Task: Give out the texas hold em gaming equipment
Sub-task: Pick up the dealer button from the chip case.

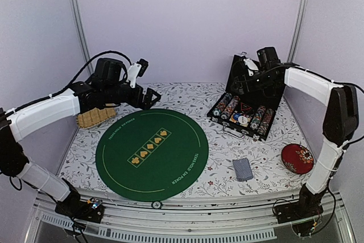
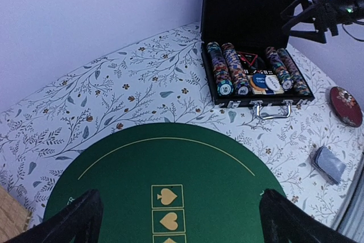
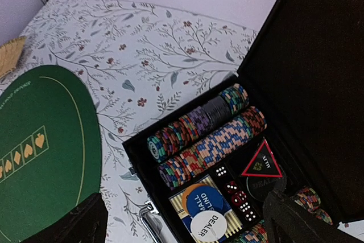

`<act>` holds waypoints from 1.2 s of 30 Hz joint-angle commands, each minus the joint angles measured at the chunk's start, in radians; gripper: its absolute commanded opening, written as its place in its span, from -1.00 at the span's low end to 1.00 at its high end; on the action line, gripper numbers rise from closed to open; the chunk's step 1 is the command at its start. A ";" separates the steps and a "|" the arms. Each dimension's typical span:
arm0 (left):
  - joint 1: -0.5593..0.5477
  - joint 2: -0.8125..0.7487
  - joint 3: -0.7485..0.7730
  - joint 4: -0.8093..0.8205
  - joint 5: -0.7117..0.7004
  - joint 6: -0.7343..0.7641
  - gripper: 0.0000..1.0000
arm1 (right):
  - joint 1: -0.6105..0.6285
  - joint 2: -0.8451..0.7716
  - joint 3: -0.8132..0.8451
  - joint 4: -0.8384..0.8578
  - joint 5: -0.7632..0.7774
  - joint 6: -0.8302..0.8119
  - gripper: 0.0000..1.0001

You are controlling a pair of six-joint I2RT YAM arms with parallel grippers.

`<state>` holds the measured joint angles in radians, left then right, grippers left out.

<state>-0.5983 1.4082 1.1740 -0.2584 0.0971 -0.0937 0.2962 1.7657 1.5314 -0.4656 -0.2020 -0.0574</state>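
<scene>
Currently both grippers hang spread wide with nothing between their fingers. The left gripper (image 1: 152,98) is above the far left rim of the round green felt mat (image 1: 151,152). In its wrist view its two dark fingers (image 2: 74,220) frame only the felt and the printed suit boxes. None of the gaming pieces lies near them.

The right gripper (image 1: 242,83) hovers over the open black case (image 1: 244,109), which sits on the far right of the floral table (image 1: 187,95). From its wrist camera, the poker chips (image 3: 199,126) lie on edge in long striped rows in the tray, just beyond the fingertips and between their lines. The round dealer buttons (image 3: 206,220), one blue, one white, sit directly between the two fingers (image 3: 296,220) and below them. The fingers do not touch the tray. The raised lid fills the right of that view.

The deck of cards (image 1: 243,169), patterned backs up, lies on the cloth near the right front, right of the green mat and well apart from both grippers. In the left wrist view it shows at the right edge (image 2: 329,164). A red disc (image 1: 297,159) rests just right of the deck. A bamboo mat (image 1: 96,116) lies at the far left, under the left arm.
</scene>
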 commanded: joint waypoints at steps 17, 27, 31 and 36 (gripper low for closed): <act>-0.016 0.017 -0.052 -0.027 -0.045 0.037 0.97 | -0.012 0.367 0.136 -0.340 0.092 -0.030 0.74; -0.018 0.036 -0.033 -0.029 -0.038 0.037 0.97 | -0.011 0.381 0.100 -0.338 0.112 -0.023 0.44; -0.018 0.041 -0.027 -0.031 -0.036 0.039 0.97 | -0.003 0.380 0.091 -0.336 0.125 -0.019 0.34; -0.018 0.045 -0.024 -0.030 -0.037 0.040 0.97 | 0.001 0.377 0.084 -0.327 0.127 -0.021 0.16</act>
<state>-0.6022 1.4425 1.1286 -0.2760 0.0593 -0.0700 0.2890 2.1166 1.6348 -0.7948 -0.0814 -0.0826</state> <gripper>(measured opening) 0.984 0.607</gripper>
